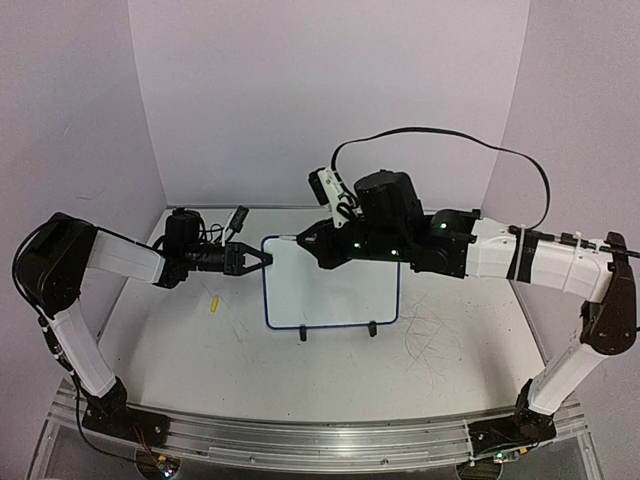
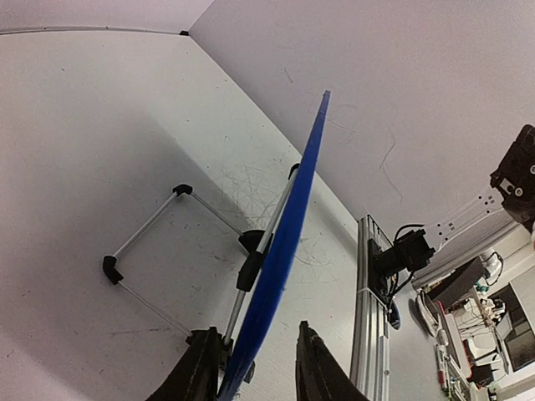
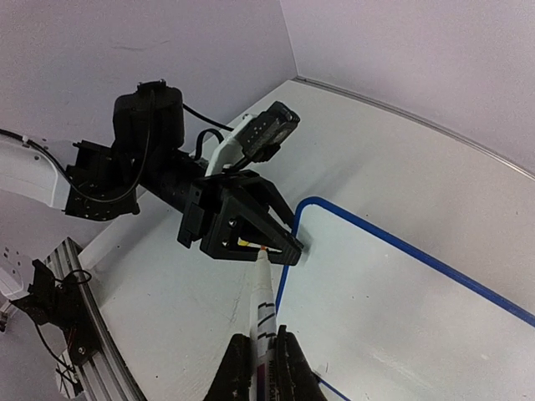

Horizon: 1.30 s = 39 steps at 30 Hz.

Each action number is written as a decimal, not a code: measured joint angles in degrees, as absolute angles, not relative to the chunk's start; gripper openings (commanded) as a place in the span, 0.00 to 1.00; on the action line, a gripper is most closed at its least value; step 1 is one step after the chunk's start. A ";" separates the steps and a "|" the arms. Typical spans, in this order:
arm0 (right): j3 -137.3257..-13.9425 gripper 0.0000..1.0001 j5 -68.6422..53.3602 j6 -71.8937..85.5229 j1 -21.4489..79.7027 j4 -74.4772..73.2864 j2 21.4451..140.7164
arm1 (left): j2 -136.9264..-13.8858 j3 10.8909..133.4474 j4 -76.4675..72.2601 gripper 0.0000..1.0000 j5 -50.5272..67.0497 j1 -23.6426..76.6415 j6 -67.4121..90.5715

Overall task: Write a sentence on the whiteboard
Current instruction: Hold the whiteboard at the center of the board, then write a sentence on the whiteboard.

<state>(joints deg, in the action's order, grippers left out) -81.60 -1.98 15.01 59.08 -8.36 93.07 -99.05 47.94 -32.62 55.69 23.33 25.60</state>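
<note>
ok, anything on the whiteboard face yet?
No writing shows on the whiteboard; the visible face is blank. The marker tip is by its upper left edge. The right arm covers the upper right part.

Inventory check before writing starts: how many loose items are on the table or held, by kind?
whiteboard: 1
marker: 1
yellow piece: 1
Total: 3

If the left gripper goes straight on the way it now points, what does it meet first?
The whiteboard: its blue edge lies between the left gripper's open fingers.
</note>
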 measured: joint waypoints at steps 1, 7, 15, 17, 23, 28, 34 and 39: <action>-81.83 0.00 -1.98 15.02 59.26 -8.33 93.52 | -99.08 47.93 -33.10 0.27 56.03 23.31 25.57; -82.09 0.00 -1.93 14.98 59.79 -8.23 94.41 | -99.45 47.83 -35.18 0.17 57.32 23.29 25.39; -82.81 0.00 -1.40 14.85 60.09 -8.21 94.76 | -99.81 45.96 -37.51 0.07 57.36 23.09 23.74; -83.27 0.00 -0.59 14.81 60.37 -8.21 95.26 | -99.81 45.95 -37.63 0.06 57.40 23.09 23.32; -87.18 0.00 6.61 14.56 63.01 -10.99 98.86 | -99.81 45.22 -38.92 0.00 57.42 23.26 21.35; -88.15 0.00 11.34 14.39 65.54 -12.69 100.41 | -99.81 44.88 -39.31 0.00 57.43 23.27 20.41; -88.20 0.00 13.06 14.59 66.24 -13.45 100.42 | -99.81 43.95 -40.05 0.00 57.49 23.26 17.54; -88.12 0.00 13.87 15.02 66.17 -13.45 100.40 | -99.81 43.29 -40.60 0.00 58.01 23.16 15.64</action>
